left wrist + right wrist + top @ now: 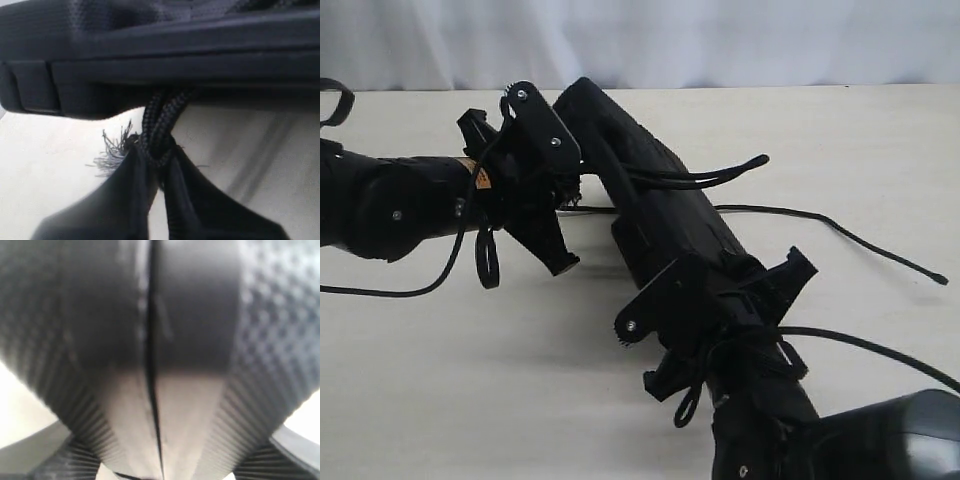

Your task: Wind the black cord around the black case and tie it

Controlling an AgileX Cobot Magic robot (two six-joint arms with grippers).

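Note:
The black case (660, 200) is held tilted above the white table, running from the far left toward the near right. My right gripper (720, 282) is clamped on its near end; in the right wrist view the black case (195, 330) and its seam fill the space between the ribbed fingers (40, 390) of that gripper (150, 300). The black cord (820, 225) crosses the case, loops out beyond it and trails right across the table. My left gripper (572, 195) sits at the case's left edge. Up close, this left gripper (157, 155) is shut on the braided black cord (157, 125) by its frayed tuft (112, 152), just under the case (160, 55).
The white table (470, 380) stretches all round, with a pale curtain behind it. A smooth arm cable (420, 290) sags on the left and another (880, 350) runs to the right arm. A black strap-like thing (335, 100) lies at the far left edge.

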